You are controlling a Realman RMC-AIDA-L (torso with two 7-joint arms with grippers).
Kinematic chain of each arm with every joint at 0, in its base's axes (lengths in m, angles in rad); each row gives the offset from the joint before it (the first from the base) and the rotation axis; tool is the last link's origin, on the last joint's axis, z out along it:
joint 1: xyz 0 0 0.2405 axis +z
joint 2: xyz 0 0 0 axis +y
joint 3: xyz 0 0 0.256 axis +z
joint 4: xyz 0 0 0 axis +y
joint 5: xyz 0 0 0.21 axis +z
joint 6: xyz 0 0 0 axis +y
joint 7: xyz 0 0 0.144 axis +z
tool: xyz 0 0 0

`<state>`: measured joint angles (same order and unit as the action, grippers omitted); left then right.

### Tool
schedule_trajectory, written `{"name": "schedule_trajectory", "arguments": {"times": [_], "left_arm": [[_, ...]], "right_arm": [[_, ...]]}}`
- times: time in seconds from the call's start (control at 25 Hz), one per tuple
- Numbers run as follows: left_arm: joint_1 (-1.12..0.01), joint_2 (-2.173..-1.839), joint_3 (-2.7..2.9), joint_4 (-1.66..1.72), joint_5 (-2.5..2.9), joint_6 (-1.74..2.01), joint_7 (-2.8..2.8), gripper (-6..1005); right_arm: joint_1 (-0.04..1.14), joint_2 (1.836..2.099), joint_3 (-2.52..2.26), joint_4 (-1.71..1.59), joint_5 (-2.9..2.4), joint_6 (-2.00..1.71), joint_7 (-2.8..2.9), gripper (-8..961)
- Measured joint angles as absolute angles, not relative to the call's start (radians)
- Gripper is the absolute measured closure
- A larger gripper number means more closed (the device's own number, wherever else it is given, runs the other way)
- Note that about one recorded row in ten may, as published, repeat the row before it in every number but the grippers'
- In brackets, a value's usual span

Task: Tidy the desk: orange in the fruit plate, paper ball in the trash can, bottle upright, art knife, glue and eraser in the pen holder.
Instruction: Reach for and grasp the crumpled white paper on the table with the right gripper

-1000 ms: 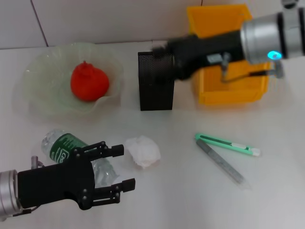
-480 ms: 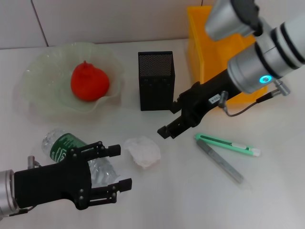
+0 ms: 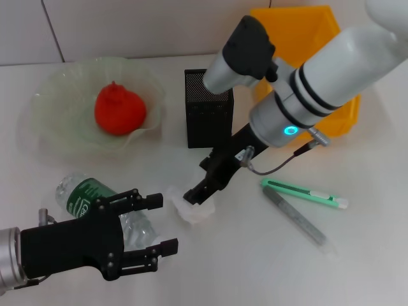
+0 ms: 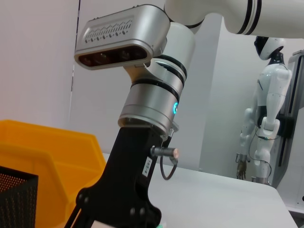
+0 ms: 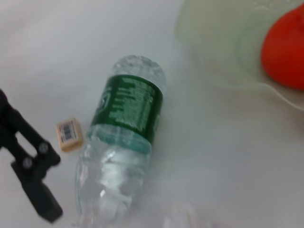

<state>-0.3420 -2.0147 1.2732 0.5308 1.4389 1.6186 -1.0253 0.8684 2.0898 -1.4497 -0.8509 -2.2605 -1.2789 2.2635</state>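
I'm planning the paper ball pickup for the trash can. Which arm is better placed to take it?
Probably the right: its pincer sits directly at the paper ball, on the trash can side. The left pincer hangs open over the lying bottle, beside the ball.

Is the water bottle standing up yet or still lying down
Lying down. The bottle rests on its side on the table, its green label facing up, beside the open left gripper. The eraser lies next to it.
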Motion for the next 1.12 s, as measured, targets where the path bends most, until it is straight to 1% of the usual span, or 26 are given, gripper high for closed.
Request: {"name": "schedule_trajectory", "arguments": {"times": [0.92, 1.12], "left_arm": [[-0.343, -2.020, 1.273, 0.531, 1.439, 1.619, -1.022, 267], [-0.345, -2.020, 1.273, 0.531, 1.439, 1.620, -1.022, 268]], "right_arm": [[0.894, 2.091, -1.622, -0.762, -2.147, -1.169, 2.249, 135], [0.891, 2.091, -1.622, -0.759, -2.147, -1.173, 2.249, 215]]}}
